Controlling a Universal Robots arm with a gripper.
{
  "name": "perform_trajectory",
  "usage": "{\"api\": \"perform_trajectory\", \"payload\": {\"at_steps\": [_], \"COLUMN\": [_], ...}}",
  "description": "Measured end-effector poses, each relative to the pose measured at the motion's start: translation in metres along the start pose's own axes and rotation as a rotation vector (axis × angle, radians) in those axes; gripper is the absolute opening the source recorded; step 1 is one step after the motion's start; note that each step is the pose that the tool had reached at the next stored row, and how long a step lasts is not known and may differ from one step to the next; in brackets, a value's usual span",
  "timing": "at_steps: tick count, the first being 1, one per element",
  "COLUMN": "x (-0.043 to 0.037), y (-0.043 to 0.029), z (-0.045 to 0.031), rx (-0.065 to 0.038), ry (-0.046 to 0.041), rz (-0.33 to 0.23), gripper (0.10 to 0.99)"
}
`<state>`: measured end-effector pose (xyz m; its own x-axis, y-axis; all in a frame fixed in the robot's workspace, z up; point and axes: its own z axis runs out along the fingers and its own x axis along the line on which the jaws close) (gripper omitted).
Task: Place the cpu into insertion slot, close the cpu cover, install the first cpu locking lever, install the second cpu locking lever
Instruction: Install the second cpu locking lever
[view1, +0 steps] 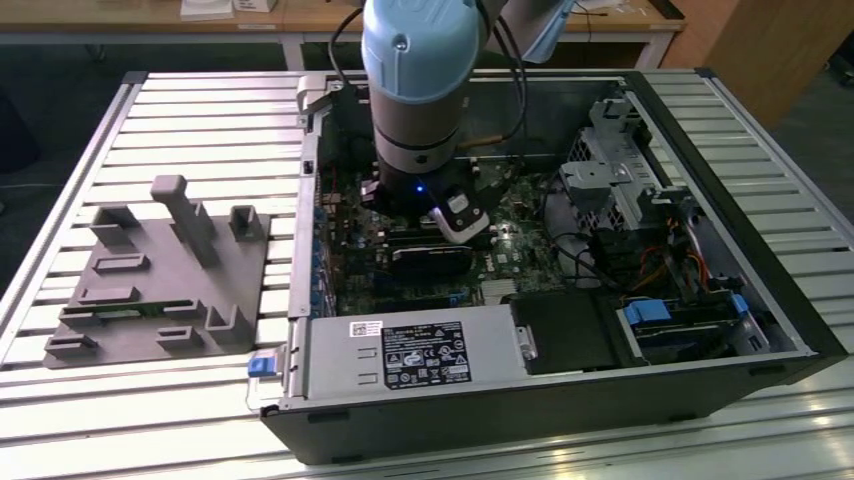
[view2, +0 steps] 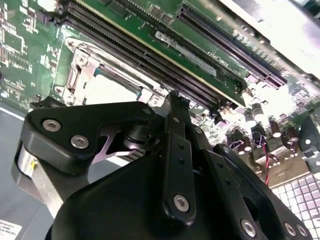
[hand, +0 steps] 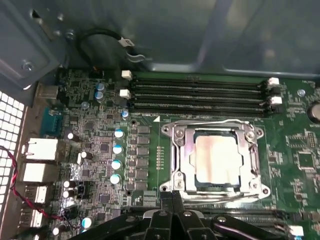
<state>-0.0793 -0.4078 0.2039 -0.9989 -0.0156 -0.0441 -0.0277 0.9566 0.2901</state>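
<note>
In the first wrist view the cpu (hand: 218, 156) lies flat inside the insertion slot (hand: 181, 161), and the cpu cover (hand: 248, 150) is down around it, its window showing the pale top. The gripper (hand: 174, 196) stands just beside the socket's near edge; its fingers look pressed together, holding nothing. In the exterior view the arm (view1: 420, 90) hides the socket inside the computer case (view1: 747, 250).
</note>
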Motion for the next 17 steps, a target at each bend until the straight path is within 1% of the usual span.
{"api": "perform_trajectory", "payload": {"at_steps": [2,4,7,12,17], "x": [0.0002,0.0005,0.001,0.0041,0.0064], "y": [-0.0005,-0.0013,-0.0018,-0.0021,-0.0027], "z": [0.0019,0.0041,0.0055,0.007,0.0091], "rx": [-0.003,-0.004,-0.003,-0.002,-0.001], "ry": [0.0009,0.0012,0.0003,-0.0073,-0.0176], "rz": [-0.003,-0.004,-0.001,0.024,0.057], "gripper": [0.106,0.106,0.106,0.106,0.106]}}
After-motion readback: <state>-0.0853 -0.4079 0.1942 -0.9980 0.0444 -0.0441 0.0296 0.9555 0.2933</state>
